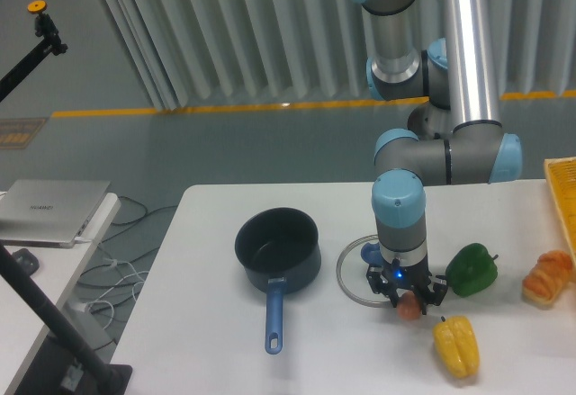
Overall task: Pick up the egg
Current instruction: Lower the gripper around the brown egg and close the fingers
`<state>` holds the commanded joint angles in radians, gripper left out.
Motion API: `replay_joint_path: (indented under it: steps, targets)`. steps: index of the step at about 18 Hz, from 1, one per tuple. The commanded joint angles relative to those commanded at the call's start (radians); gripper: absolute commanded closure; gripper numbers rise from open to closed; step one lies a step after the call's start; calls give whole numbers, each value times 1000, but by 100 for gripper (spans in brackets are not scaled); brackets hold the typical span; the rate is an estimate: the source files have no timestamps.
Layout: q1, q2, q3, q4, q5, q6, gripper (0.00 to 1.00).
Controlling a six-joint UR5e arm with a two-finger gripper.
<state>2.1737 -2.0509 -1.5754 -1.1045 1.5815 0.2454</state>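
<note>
White tabletop (pixel 216 260) in front of you carries the job: the egg (pixel 409 307) sits between the green pepper (pixel 472 270) and the glass lid (pixel 358 272), just above the yellow pepper (pixel 455 345). Your gripper (pixel 407 298) points straight down over it, fingers drawn in against its sides, apparently pinching it. Coming from above keeps you off both peppers and the blue pot (pixel 278 249).

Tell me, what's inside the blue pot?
The pot looks empty: only its dark bottom shows. The near wall hides a little of the inside, so something tiny there couldn't be seen. The egg sits outside, at the gripper.
</note>
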Motion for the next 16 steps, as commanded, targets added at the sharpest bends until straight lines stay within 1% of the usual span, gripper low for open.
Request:
replay_joint_path:
  steps: [1,10,16]
  targets:
    - [0,0,0,-2,0,-2,52]
    - [0,15,0,-2,-2,-2,53]
    - [-3,44,0,-3,0,-2,53]
